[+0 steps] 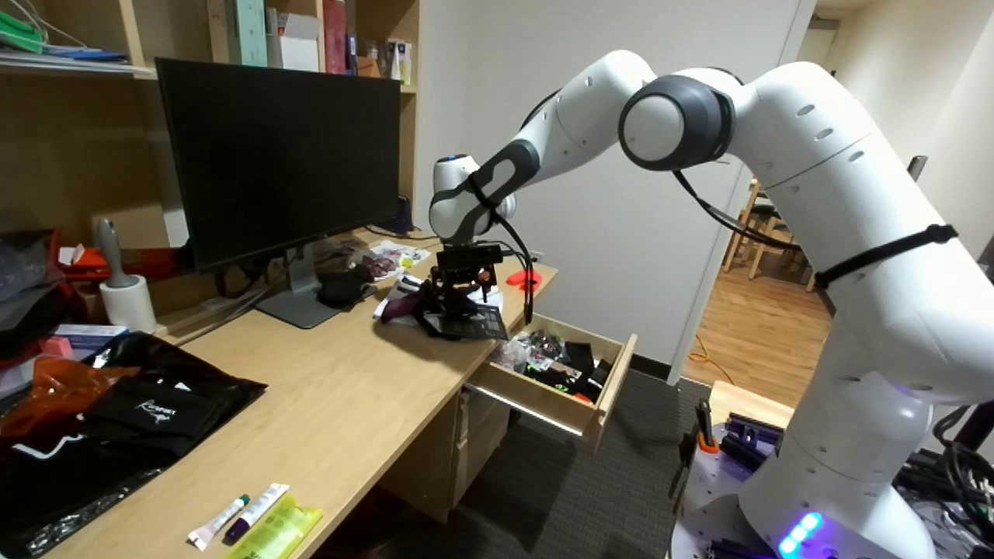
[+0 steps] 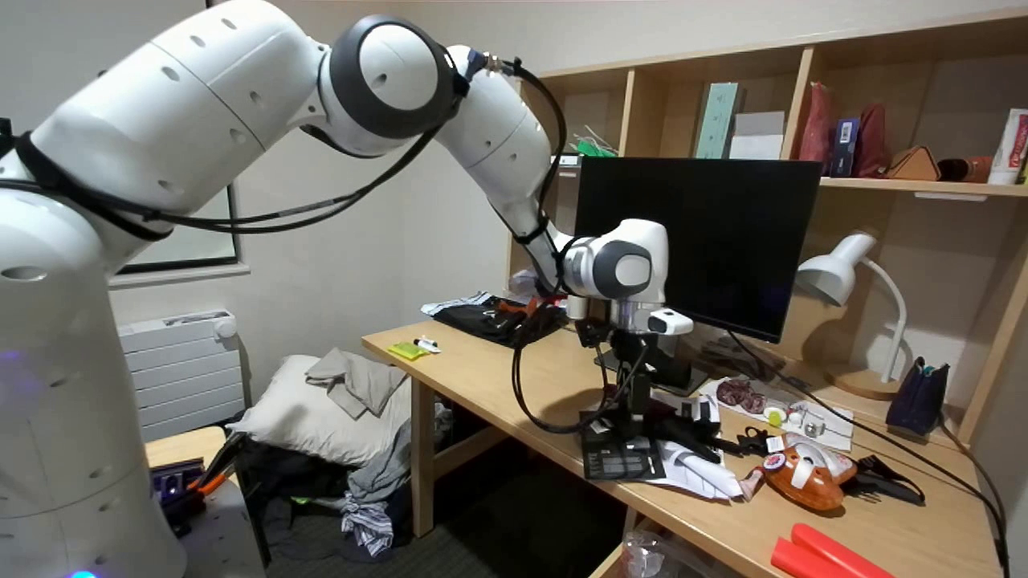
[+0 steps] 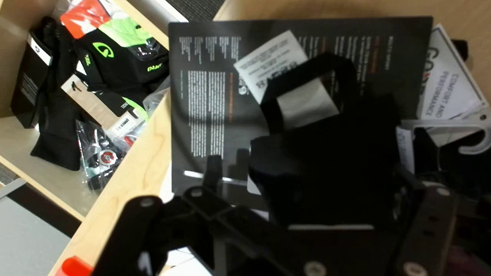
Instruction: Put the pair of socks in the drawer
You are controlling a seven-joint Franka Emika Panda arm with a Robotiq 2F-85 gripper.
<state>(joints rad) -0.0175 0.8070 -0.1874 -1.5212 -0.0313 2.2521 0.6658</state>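
Wrist view: the soft black fabric bundle (image 3: 326, 168), seemingly the pair of socks, is straddled by the spread-wide black two-fingered gripper (image 3: 307, 168), beside the shallow light-wood drawer (image 3: 23, 143). Cloth alone should be pinched, deeply, lest the flat black printed card (image 3: 207, 111) be dragged along.

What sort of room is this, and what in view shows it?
Most likely a home study or small office: a wooden desk has a computer monitor and a white lamp standing on it.
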